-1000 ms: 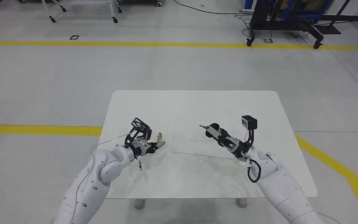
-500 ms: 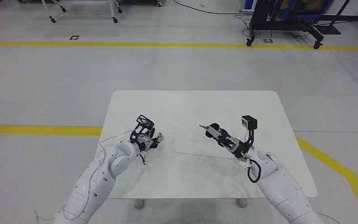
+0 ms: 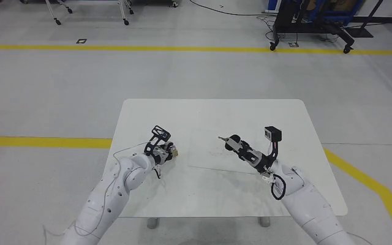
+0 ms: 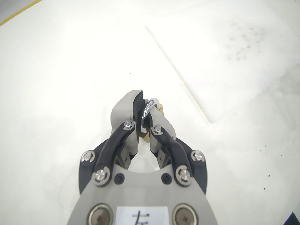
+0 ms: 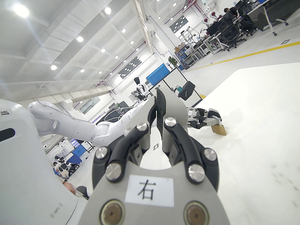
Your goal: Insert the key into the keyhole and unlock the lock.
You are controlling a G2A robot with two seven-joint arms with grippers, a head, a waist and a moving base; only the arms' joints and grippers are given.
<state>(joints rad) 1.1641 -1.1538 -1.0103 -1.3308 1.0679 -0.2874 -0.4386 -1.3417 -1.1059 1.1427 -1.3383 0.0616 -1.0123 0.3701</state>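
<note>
My left gripper point(image 3: 166, 150) hovers over the left part of the white table point(image 3: 245, 110), shut on a brass padlock point(image 3: 174, 152). In the left wrist view its fingers point(image 4: 146, 115) pinch the silver shackle point(image 4: 148, 109), and the brass body point(image 4: 160, 107) peeks out beneath them. The right wrist view shows that padlock point(image 5: 219, 129) resting on the table in the left gripper's fingers. My right gripper point(image 3: 231, 143) is raised over the table's middle right, shut on a thin key point(image 3: 221, 138) that points at the lock. Its pads point(image 5: 159, 104) are pressed together.
A thin pale mat point(image 4: 234, 59) lies flat on the table between the two arms, its edge point(image 4: 178, 76) just beyond the left gripper. The table's front edge point(image 3: 245, 215) is close behind both forearms.
The left arm has moved slightly forward and right, and its gripper has come down and shut on the padlock's shackle. The right arm has stayed still.
</note>
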